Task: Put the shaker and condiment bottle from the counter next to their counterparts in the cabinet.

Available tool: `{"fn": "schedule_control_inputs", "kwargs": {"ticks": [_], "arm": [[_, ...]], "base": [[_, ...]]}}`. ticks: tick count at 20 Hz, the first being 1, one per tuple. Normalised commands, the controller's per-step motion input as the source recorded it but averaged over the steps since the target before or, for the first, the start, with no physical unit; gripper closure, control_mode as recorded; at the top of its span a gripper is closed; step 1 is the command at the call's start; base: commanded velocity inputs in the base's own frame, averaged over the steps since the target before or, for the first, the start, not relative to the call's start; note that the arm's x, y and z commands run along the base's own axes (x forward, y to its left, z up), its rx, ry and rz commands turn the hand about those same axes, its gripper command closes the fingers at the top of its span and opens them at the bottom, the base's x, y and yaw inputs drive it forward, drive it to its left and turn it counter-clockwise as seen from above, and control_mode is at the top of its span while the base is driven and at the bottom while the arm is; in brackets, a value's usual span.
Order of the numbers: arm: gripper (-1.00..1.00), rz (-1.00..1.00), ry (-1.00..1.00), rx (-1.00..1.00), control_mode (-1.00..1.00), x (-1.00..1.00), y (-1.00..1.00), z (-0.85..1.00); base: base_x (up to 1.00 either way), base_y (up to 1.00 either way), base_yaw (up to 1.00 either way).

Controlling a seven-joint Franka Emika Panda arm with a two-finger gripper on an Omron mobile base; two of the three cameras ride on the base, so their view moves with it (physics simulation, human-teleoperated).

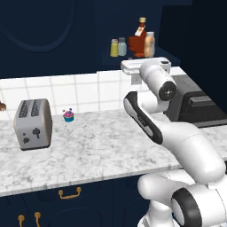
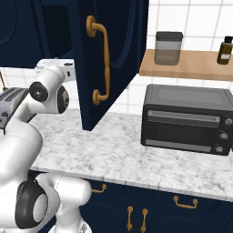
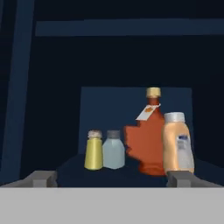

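Inside the open navy cabinet (image 3: 131,100), four small containers stand in a row on the dark shelf (image 3: 70,171). From left they are the yellow-green shaker (image 3: 93,150), the pale grey-blue shaker (image 3: 113,150), the dark red leaf-shaped bottle (image 3: 146,142) and the peach condiment bottle (image 3: 178,143). The left base view shows the same row: shaker (image 1: 114,48), grey-blue shaker (image 1: 122,46), leaf bottle (image 1: 138,41), condiment bottle (image 1: 150,44). My gripper (image 3: 111,180) is open and holds nothing, a little short of the shelf, its fingertips (image 3: 41,178) wide apart. The white hand (image 1: 146,67) hovers just below the shelf.
On the marble counter (image 1: 97,150) stand a silver toaster (image 1: 33,123), a small cupcake (image 1: 68,115) and a black toaster oven (image 2: 184,118). The open cabinet door (image 2: 113,59) with its brass handle hangs right of the hand. A wooden shelf (image 2: 191,67) carries a jar (image 2: 168,48).
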Motion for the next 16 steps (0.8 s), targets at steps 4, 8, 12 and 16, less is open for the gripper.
{"fn": "schedule_control_inputs", "kwargs": {"ticks": [4,8,12,16], "arm": [[-1.0,-0.07,-0.05,0.1,-1.0,-1.0,-0.14,-0.61],[-1.0,-0.06,0.0,0.11,-1.0,-1.0,-0.12,-0.74],[-1.0,-0.06,0.0,0.11,-1.0,-1.0,-0.09,-0.75],[-1.0,-0.06,0.02,0.11,-1.0,-1.0,-0.06,-0.74]], "base": [[0.0,0.0,0.0],[0.0,0.0,0.0],[0.0,0.0,0.0],[0.0,0.0,0.0]]}}
